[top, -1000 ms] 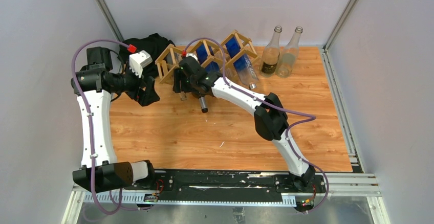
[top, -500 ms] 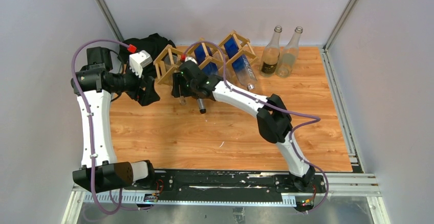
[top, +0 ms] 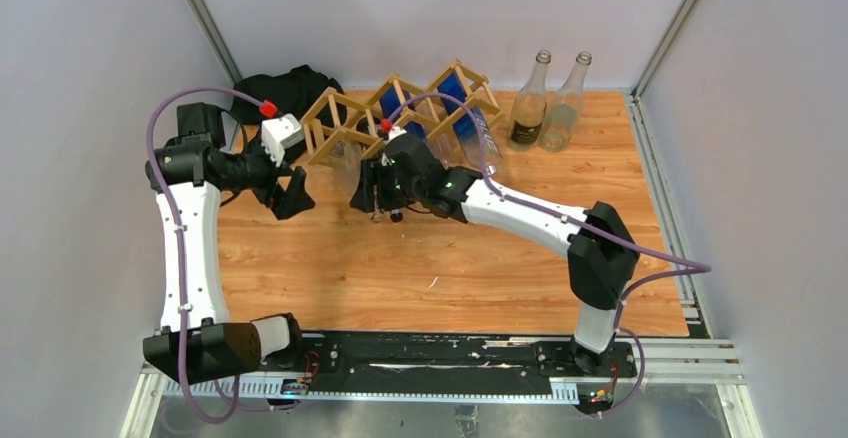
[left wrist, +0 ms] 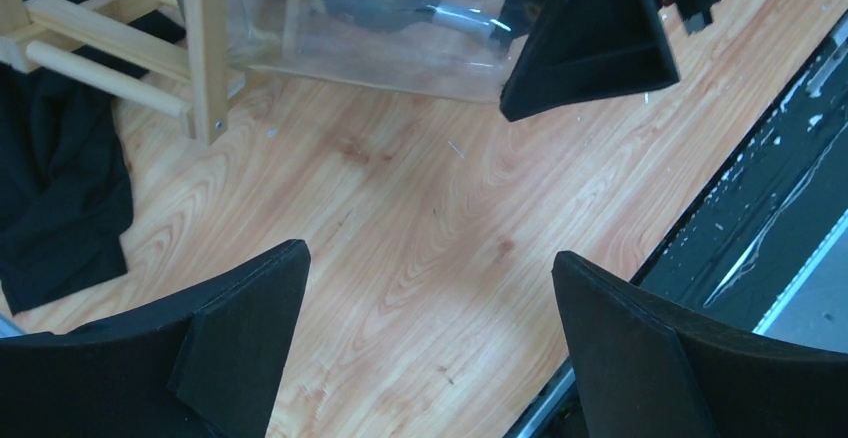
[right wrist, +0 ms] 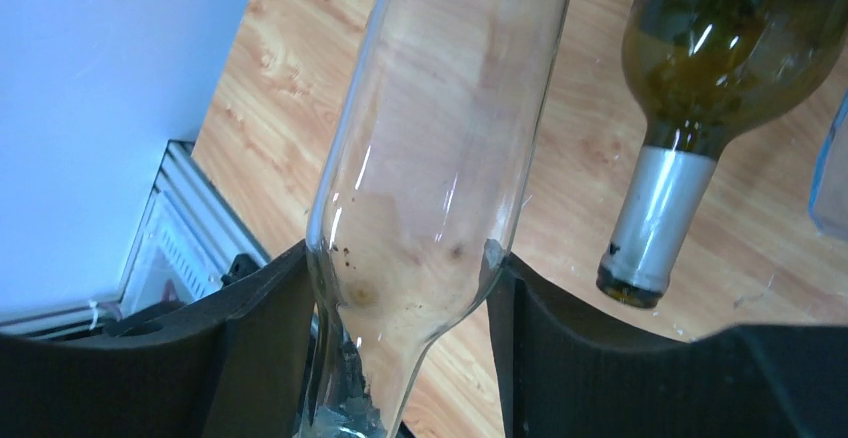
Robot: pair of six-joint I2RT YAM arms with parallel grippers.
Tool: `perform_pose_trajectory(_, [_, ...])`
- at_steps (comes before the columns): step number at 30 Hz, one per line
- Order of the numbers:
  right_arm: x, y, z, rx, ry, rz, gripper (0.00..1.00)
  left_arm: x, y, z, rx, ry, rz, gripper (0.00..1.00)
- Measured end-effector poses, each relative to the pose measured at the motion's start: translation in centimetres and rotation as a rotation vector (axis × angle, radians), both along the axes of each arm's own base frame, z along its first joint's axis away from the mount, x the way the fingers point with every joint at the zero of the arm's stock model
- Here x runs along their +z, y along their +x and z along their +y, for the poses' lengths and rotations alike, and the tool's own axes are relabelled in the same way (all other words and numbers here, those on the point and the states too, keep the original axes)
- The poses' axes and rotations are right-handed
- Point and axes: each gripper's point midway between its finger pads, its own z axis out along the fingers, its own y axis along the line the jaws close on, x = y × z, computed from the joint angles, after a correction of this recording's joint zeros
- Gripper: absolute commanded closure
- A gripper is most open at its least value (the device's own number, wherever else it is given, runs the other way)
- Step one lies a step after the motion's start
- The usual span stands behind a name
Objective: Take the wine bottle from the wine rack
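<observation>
The light wooden wine rack [top: 400,108] stands at the back of the table. My right gripper [top: 372,193] is in front of its left end. In the right wrist view the right gripper [right wrist: 400,258] is shut on the shoulder of a clear empty wine bottle [right wrist: 450,108]. The bottle's body [top: 347,158] still reaches toward the rack's left cell. It also shows in the left wrist view [left wrist: 370,28], lying beside a rack leg [left wrist: 205,48]. My left gripper [left wrist: 430,258] is open and empty above bare table, left of the bottle [top: 292,193].
An olive bottle with a silver foil neck [right wrist: 690,58] lies right next to the held one. Blue bottles [top: 455,88] and a clear one [top: 485,143] sit in the rack. Two upright bottles [top: 545,103] stand at the back right. A black cloth [top: 285,88] lies behind the rack's left end.
My right gripper has drawn back toward the near side with the clear bottle, sliding it partly out of the rack. My left gripper has barely moved.
</observation>
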Motion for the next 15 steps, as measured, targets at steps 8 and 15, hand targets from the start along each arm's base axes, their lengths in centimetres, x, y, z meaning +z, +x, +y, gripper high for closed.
perform_pose_trajectory(8, [0.5,-2.9,-1.5,0.048,0.036,0.068,1.0,-1.8,-2.6,-0.9,-0.187,0.099,-0.145,0.0])
perform_pose_trajectory(15, [1.6,-5.6,-2.1,0.113,0.074,0.117,1.0,-2.3,-4.1,-1.4,-0.326,0.203,-0.286,0.0])
